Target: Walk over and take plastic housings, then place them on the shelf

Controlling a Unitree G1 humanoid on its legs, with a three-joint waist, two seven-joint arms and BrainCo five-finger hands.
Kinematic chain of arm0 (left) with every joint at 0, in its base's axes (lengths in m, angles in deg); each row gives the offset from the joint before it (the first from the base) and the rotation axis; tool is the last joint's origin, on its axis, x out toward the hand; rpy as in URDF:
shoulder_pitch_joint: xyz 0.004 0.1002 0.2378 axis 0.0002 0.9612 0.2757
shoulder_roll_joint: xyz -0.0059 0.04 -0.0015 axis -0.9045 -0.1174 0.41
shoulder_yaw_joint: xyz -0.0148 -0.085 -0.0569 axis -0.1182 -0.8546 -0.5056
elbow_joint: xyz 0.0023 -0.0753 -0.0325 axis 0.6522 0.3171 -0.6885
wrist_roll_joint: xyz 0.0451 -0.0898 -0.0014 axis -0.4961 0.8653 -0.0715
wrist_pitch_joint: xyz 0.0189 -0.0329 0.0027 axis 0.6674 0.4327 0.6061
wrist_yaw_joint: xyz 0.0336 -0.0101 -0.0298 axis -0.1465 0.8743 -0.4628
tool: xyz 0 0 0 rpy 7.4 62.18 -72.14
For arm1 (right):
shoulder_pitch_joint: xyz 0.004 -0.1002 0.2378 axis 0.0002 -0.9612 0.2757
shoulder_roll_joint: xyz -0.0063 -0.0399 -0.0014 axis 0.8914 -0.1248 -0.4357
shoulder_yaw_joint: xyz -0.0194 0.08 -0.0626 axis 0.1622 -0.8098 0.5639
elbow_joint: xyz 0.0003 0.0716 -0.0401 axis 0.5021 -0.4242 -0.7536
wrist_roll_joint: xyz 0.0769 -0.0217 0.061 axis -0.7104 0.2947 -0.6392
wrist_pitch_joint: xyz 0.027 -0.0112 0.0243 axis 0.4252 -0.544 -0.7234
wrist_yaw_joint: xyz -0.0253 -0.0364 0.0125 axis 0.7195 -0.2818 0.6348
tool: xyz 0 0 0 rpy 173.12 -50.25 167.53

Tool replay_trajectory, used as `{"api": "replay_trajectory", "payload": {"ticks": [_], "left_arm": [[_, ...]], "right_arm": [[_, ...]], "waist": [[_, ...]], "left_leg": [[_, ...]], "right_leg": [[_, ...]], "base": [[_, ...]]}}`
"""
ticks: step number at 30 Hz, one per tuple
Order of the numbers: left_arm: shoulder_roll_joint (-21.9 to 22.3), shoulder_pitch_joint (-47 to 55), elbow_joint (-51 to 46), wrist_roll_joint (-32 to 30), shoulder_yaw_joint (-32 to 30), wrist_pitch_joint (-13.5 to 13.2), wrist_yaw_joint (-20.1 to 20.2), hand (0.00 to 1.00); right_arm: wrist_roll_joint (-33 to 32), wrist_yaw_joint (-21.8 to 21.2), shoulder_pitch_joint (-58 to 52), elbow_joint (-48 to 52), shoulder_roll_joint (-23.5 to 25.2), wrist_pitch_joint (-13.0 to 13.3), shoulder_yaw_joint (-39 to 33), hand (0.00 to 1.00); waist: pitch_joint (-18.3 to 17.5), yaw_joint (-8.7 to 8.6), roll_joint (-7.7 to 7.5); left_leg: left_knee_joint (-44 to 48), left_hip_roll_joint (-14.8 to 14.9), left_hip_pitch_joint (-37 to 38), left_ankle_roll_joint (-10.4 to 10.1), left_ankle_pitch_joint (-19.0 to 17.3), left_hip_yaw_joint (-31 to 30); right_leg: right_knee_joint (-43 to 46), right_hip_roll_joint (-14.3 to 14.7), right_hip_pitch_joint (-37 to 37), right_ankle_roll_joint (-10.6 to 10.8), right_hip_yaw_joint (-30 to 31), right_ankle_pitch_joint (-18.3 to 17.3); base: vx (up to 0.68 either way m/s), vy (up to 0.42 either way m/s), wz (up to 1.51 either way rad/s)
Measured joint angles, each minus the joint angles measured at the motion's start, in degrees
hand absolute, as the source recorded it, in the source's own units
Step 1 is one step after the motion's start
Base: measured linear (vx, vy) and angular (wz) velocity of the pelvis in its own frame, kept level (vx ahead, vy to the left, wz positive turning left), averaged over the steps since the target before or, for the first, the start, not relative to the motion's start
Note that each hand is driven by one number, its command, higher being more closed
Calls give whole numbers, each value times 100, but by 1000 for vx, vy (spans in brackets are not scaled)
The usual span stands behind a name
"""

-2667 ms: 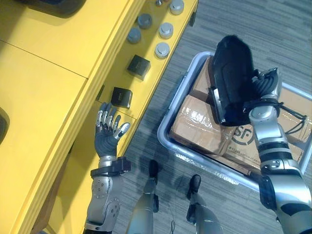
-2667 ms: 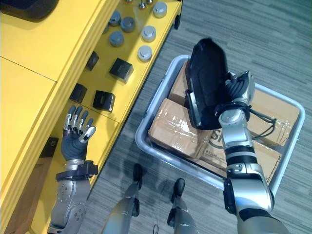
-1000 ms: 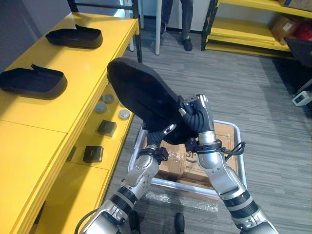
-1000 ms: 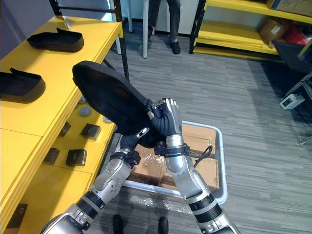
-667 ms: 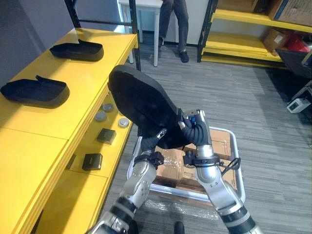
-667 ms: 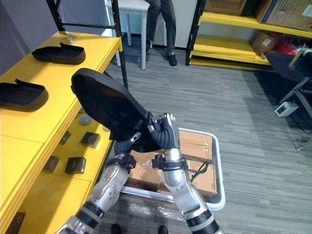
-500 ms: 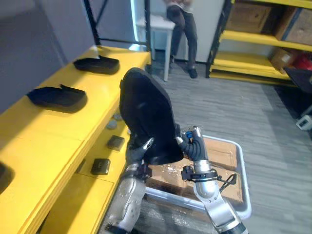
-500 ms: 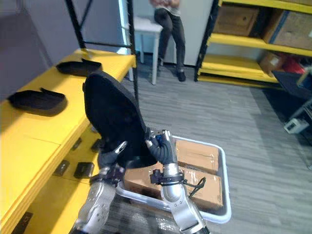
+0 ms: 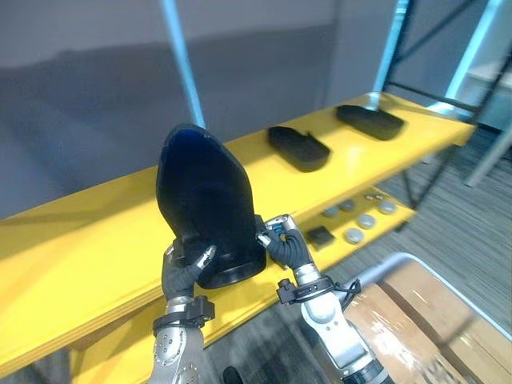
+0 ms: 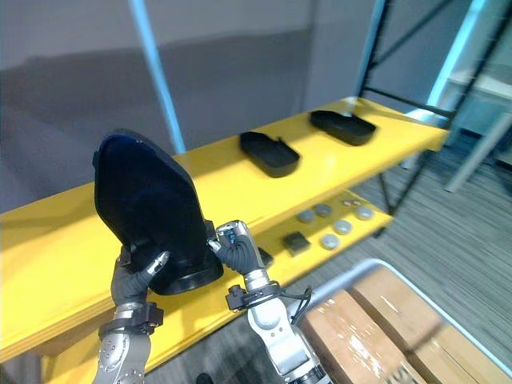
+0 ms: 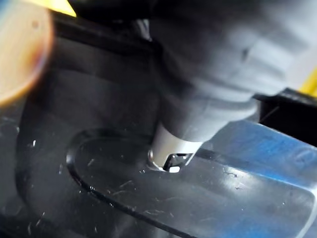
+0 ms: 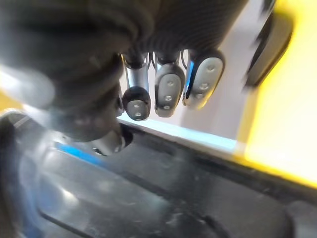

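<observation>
Yellow shelf (image 9: 80, 240) behind; left hand (image 9: 182, 272) and right hand (image 9: 286, 246) clasp housing (image 9: 204, 200); right wrist view reveals fingers (image 12: 166, 89) over rim.

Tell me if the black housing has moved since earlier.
Yes. The housing was above the cart; now it is left of it, up at the yellow shelf.
</observation>
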Motion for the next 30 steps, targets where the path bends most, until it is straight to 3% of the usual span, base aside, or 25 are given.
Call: {"api": "replay_trajectory", "payload": {"ticks": [1,3,4,5,6,7,8,10,11,12,13,14,17,19,20,25,27,28,30], "left_arm": [[-22,25,-73,-58,-91,2,58,100],[-19,39,-147,-177,-170,9,88,100],[-67,37,-217,-241,-220,13,106,100],[-153,-22,-290,-319,-249,14,90,100],[-225,-53,-348,-387,-278,8,71,100],[-364,-174,-384,-404,-286,2,58,100],[-444,-250,-387,-415,-285,0,59,100],[-500,-272,-385,-396,-264,-23,65,100],[-499,-270,-385,-396,-261,-27,66,100],[-543,-280,-383,-395,-222,-34,75,100],[-583,-294,-394,-393,-199,-41,79,100],[-521,-267,-339,-396,-135,-49,122,100],[-486,-96,-337,-384,-95,-50,188,100],[-429,-94,-334,-384,-95,-44,239,100],[-373,-68,-334,-382,-96,-42,260,100],[-212,8,-269,-312,-123,-37,275,100],[-213,43,-220,-226,-109,-35,306,100],[-228,-48,-101,-182,-105,-32,358,100],[-320,-151,93,-148,-114,-30,403,100]], "right_arm": [[0,-57,0,11,69,-3,0,100],[-4,-148,21,17,90,-14,-4,100],[-5,-180,83,19,90,-16,-15,100],[-7,-217,144,16,76,-20,-30,100],[-7,-234,193,15,73,-19,-36,100],[-14,-244,226,37,106,-18,-86,100],[-47,-250,223,54,126,-18,-111,100],[-129,-271,190,95,150,-18,-121,100],[-133,-279,185,97,149,-18,-125,100],[-212,-286,119,153,154,-19,-130,100],[-236,-286,67,213,169,-18,-146,100],[-255,-298,-66,266,130,-12,-164,100],[-286,-397,-241,336,112,-13,-160,100],[-444,-450,-269,375,108,-12,-176,100],[-511,-479,-270,375,99,-12,-179,0],[-880,-696,-240,382,-91,-6,-115,0],[-932,-763,-243,411,-198,-5,-120,0],[-1010,-795,-244,435,-270,-5,-176,0],[-1037,-795,-302,435,-283,-10,-201,0]], "waist": [[-10,58,-49],[-32,24,-90],[-11,-18,-118],[1,-104,-106],[19,-140,-106],[62,-171,-85],[97,-212,-85],[196,-326,-81],[203,-348,-97],[209,-425,-146],[217,-429,-225],[241,-406,-184],[238,-333,-141],[252,-395,-119],[261,-398,-109],[340,-373,21],[343,-427,11],[371,-441,23],[360,-446,61]], "left_leg": [[18,-170,0,112,130,-101],[-46,-536,96,255,52,-264],[-44,-770,230,356,-11,-422],[-43,-896,375,402,-137,-701],[-42,-916,418,444,-202,-856],[-84,-922,496,447,-224,-1173],[-185,-957,602,444,-222,-1398],[-398,-1129,903,434,-218,-1863],[-414,-1171,946,416,-228,-1977],[-410,-1324,968,271,-217,-2257],[-399,-1434,981,214,-236,-2345],[-404,-1473,1025,97,-273,-2485],[-406,-1245,944,5,-315,-2514],[-400,-1189,842,-17,-314,-2614],[-392,-1181,831,-31,-323,-2642],[-174,-1220,669,-191,-387,-3218],[-362,-1363,620,-483,-231,-3409],[-158,-1292,485,-431,-436,-3208],[208,-820,381,-552,-494,-2866]], "right_leg": [[414,-292,16,104,-114,-146],[1557,-990,-12,63,-177,-240],[2718,-1624,-152,-269,-94,-80],[3767,-2023,-452,-1006,401,219],[4089,-1991,-690,-975,881,123],[4317,-1570,-1179,-752,1854,-181],[4178,-1202,-1426,-724,2398,-397],[3274,-557,-1733,-664,3241,-592],[2945,-398,-1826,-660,3465,-593],[1844,-57,-1954,-670,3919,-445],[1414,-20,-1979,-712,4044,-126],[1386,-36,-1932,-575,4076,27],[667,263,-1668,-631,3994,262],[213,390,-1517,-643,3888,456],[33,426,-1427,-643,3870,512],[-45,408,-1281,-661,3586,494],[60,221,-1307,-658,3393,366],[98,71,-1329,-625,3249,344],[115,27,-1301,-619,3113,347]], "base": [[269,157,52],[296,197,78],[357,344,113],[315,320,110],[247,204,124],[179,10,120],[182,-29,138],[163,-74,124],[188,-153,127],[141,-153,100],[175,-193,108],[173,-132,43],[173,-87,2],[146,-74,11],[102,-41,9],[62,-20,35],[18,21,72],[2,27,77],[19,24,47]]}}
